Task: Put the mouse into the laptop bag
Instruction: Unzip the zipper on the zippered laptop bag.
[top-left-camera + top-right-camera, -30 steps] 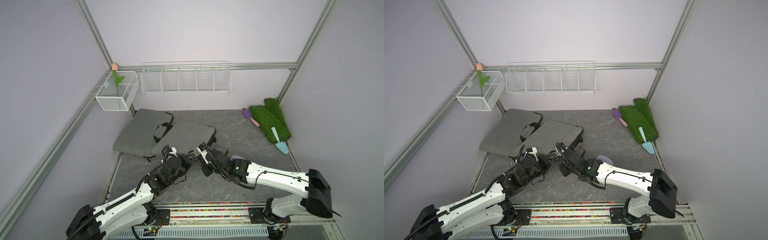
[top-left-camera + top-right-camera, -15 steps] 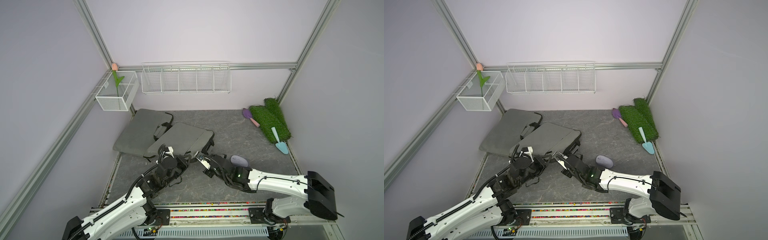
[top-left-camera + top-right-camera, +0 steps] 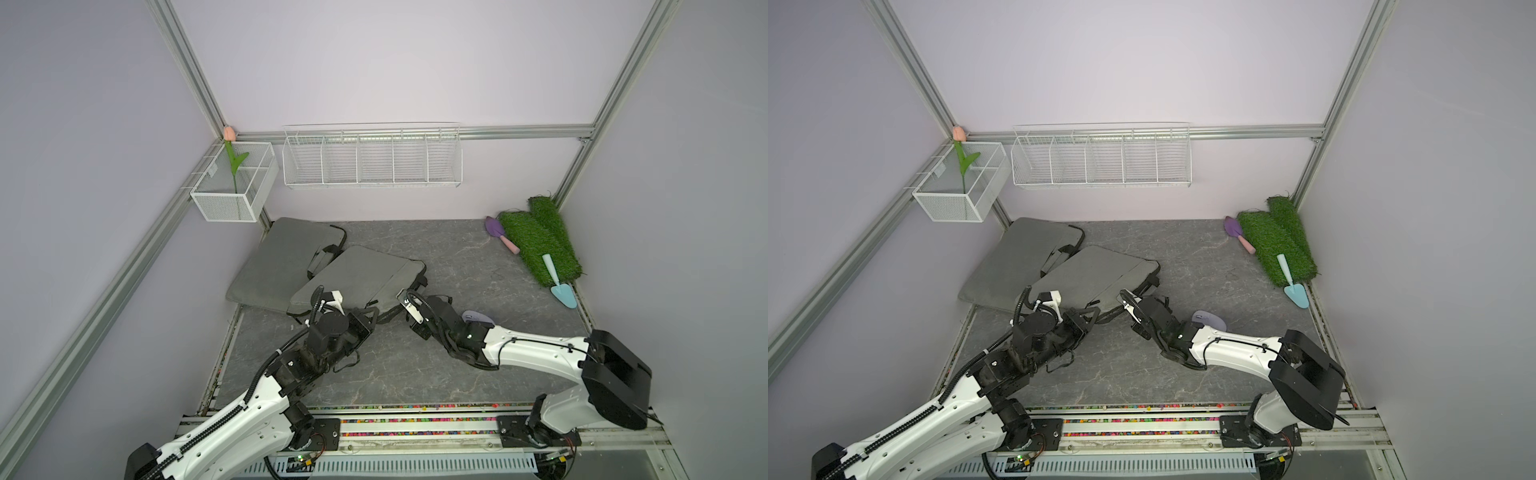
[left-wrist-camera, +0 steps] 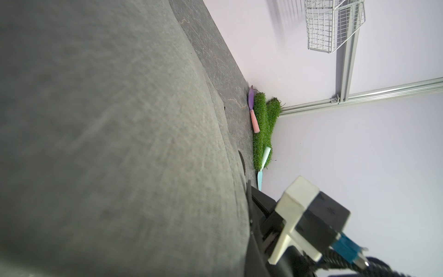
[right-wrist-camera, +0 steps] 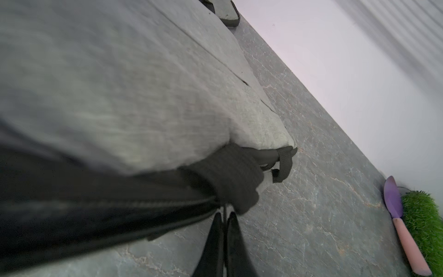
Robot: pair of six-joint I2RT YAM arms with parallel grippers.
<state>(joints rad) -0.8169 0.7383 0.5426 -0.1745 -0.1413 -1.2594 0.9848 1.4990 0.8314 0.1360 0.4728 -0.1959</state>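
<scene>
Your right pincer (image 5: 224,217) is pressed together on what looks like the zipper pull (image 5: 224,211), a thin dark tab at the end of the zipper track on the laptop bag (image 3: 357,274). The bag's corner with its black strap loop sits just ahead of the fingertips. Your left pincer (image 3: 371,314) is also pressed together, at the same near edge of the bag and right by the black handle strap (image 3: 376,318). I cannot tell whether it actually pinches that strap.

The mouse (image 3: 478,319) is not in either pincer. It lies on the table (image 3: 457,257) behind your right pincer, close beside that arm's wrist, on the side away from the bag. In both top views the arm partly covers it.

Expect the mouse to be light, rigid and smooth, with a domed shell that can squirt out of a top-down squeeze. I would take it low across its narrow flanks, with the fingers close to the table. The bag is soft padded fabric, so its mouth will likely sag shut unless one pincer holds the upper lip up. A second bag (image 3: 278,257) lies beyond your left pincer, partly under the first; keep clear of it.
</scene>
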